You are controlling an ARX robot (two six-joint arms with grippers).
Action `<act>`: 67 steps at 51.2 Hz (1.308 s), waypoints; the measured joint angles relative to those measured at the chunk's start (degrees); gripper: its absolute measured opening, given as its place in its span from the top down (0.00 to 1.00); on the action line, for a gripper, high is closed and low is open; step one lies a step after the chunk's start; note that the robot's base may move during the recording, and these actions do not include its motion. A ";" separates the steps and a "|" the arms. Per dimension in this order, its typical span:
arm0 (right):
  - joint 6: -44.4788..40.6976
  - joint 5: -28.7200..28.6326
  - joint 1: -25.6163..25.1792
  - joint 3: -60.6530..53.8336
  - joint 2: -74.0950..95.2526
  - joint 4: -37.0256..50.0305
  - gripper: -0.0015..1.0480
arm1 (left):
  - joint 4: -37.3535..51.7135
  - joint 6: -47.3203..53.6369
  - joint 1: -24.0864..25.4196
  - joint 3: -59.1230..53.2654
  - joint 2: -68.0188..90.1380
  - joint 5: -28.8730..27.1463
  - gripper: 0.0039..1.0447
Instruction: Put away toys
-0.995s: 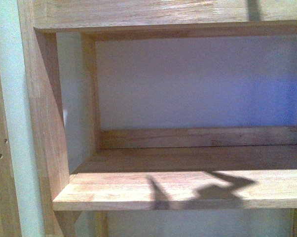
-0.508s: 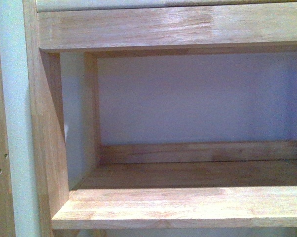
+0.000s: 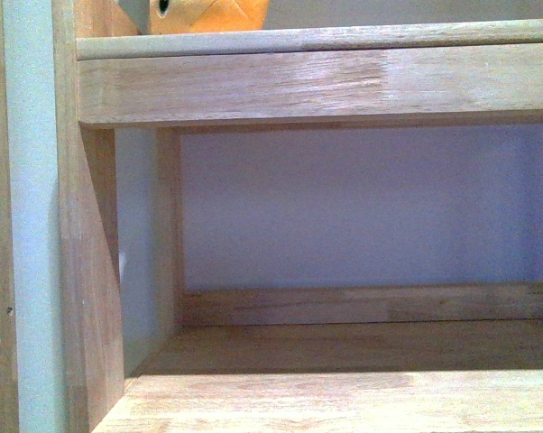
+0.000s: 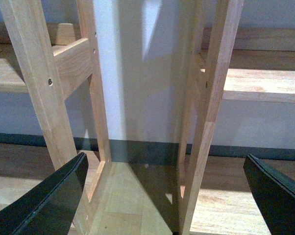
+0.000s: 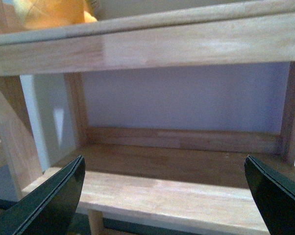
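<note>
We see a shelf unit [image 3: 317,86] of pale, smooth-sanded wood with visible grain and a faint sheen. The plush toy [image 3: 208,13] looks soft, matt orange cloth. Our hands' fingers [image 5: 49,205] are matt dark plastic.

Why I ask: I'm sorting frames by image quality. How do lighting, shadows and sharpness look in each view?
Front view: soft and grainy, bluish back wall; the orange plush toy is cut off by the frame's top; lower shelf front sunlit.
Left wrist view: sharper; a bright light patch on the wall, shadowed floor.
Right wrist view: slightly blurred; glare on the upper shelf edge, toy washed out.
</note>
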 joint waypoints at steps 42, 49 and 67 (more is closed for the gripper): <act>-4.68 5.05 -4.04 -10.88 -8.52 -13.49 0.97 | 0.00 0.00 0.00 0.00 0.00 0.00 0.06; -4.70 5.05 -4.09 -12.33 -9.51 -13.16 0.97 | 0.00 0.00 0.00 0.00 0.00 0.00 0.06; -4.70 5.07 -4.11 -14.67 -11.47 -12.70 0.97 | 0.00 0.00 0.00 0.00 0.00 0.00 0.06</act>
